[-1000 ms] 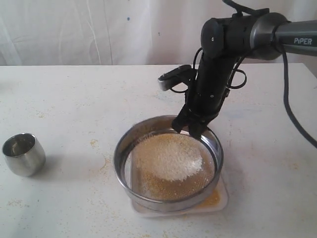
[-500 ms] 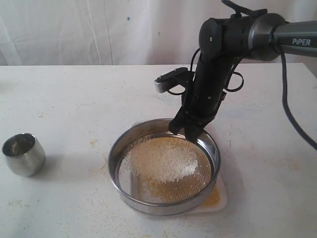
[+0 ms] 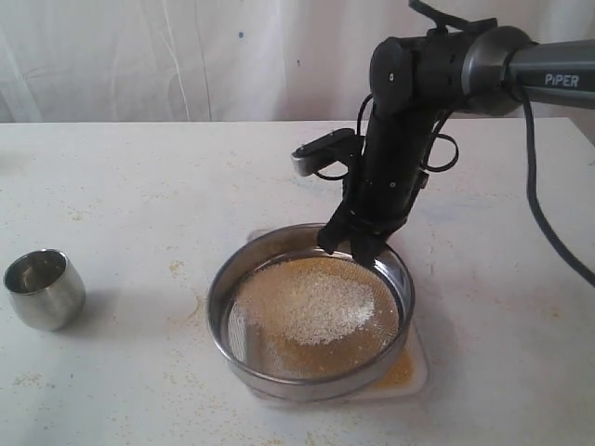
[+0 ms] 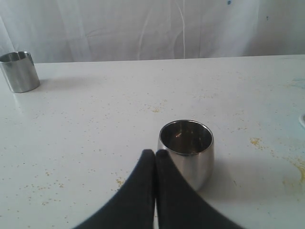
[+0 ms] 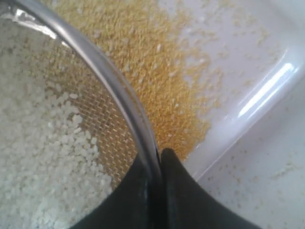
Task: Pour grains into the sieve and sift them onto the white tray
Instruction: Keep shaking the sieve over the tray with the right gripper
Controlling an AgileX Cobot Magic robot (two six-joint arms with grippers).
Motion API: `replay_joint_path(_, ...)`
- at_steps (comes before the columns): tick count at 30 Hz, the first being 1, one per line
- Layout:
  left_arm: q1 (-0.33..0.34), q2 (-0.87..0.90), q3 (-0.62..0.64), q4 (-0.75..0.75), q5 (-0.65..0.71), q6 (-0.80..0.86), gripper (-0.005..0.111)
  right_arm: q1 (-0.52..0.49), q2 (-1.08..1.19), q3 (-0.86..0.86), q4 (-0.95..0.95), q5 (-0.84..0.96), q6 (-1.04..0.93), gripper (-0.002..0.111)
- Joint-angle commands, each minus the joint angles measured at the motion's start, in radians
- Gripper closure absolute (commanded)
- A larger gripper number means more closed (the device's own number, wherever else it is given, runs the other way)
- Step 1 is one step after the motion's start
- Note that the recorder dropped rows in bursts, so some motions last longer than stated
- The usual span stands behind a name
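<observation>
right gripper [image 3: 353, 249]: just right of centre in the exterior view, with the jaws pinched on the far rim of the sieve, one finger inside the ring and one outside.
sieve [image 3: 279, 376]: lower centre of the frame; a wide steel ring with a mesh bottom, over the white tray. cannot tell whether it rests on the tray or hangs just above it.
grains [image 3: 316, 302]: pale coarse bits heaped mid-mesh with finer tan meal around them. a yellow-tan layer also lies on the tray floor beneath the ring.
white tray [image 3: 416, 370]: lower centre-right; one rounded corner and a low rim show past the sieve.
right arm [image 3: 409, 121]: dark, enters from the upper right edge and bends down to the ring.
left gripper [image 4: 155, 155]: left wrist view only — fingers pressed together, holding nothing, tips just before the steel cup.
steel cup [image 3: 44, 288]: left edge of the frame, upright, rounded, well apart from the sieve.
second cup [image 4: 19, 71]: straight-sided steel, left wrist view only, far from the rounded one.
table [image 3: 121, 186]: white, dotted with stray tan specks.
backdrop [image 3: 186, 56]: white cloth across the top.
</observation>
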Motion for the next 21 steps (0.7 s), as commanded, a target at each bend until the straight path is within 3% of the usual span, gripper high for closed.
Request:
replay_joint_path(1,0.001,-0.005,0.003,-0.008,0.003,-0.002,0.107,-0.011,-0.014,-0.002,-0.032,-0.077,0.206,0.108)
replay_joint_path(3,0.001,-0.005,0.003,-0.008,0.003,-0.002,0.107,0.005,-0.014,-0.002,0.118,0.031,-0.135,0.108)
replay_joint_path(4,0.001,-0.005,0.003,-0.008,0.003,-0.002,0.107,0.012,-0.014,-0.002,0.129,0.057,-0.208,0.108)
replay_joint_path(6,0.001,-0.005,0.003,-0.008,0.003,-0.002,0.107,-0.001,-0.014,-0.002,-0.069,-0.084,0.184,0.108)
replay_joint_path(7,0.001,-0.005,0.003,-0.008,0.003,-0.002,0.107,-0.003,-0.014,-0.002,-0.089,-0.096,0.291,0.108)
replay_joint_path(8,0.001,-0.005,0.003,-0.008,0.003,-0.002,0.107,-0.003,-0.014,-0.002,-0.057,-0.072,0.235,0.108)
replay_joint_path(9,0.001,-0.005,0.003,-0.008,0.003,-0.002,0.107,0.007,-0.014,-0.002,0.065,0.05,-0.12,0.108)
replay_joint_path(10,0.001,-0.005,0.003,-0.008,0.003,-0.002,0.107,0.009,-0.014,-0.001,0.061,0.067,-0.174,0.108)
replay_joint_path(11,0.001,-0.005,0.003,-0.008,0.003,-0.002,0.107,0.0,-0.014,-0.001,-0.072,-0.023,0.097,0.108)
replay_joint_path(12,0.001,-0.005,0.003,-0.008,0.003,-0.002,0.107,-0.011,-0.014,-0.001,-0.12,-0.052,0.24,0.108)
replay_joint_path(14,0.001,-0.005,0.003,-0.008,0.003,-0.002,0.107,-0.006,-0.014,-0.001,0.021,0.049,-0.061,0.108)
replay_joint_path(15,0.001,-0.005,0.003,-0.008,0.003,-0.002,0.107,-0.005,-0.014,-0.001,0.015,0.062,-0.118,0.108)
replay_joint_path(17,0.001,-0.005,0.003,-0.008,0.003,-0.002,0.107,-0.023,-0.014,-0.001,-0.074,-0.056,0.246,0.108)
replay_joint_path(19,0.001,-0.005,0.003,-0.008,0.003,-0.002,0.107,-0.017,-0.014,0.0,0.087,0.025,-0.122,0.108)
replay_joint_path(21,0.001,-0.005,0.003,-0.008,0.003,-0.002,0.107,-0.023,-0.014,0.0,0.035,-0.068,0.122,0.108)
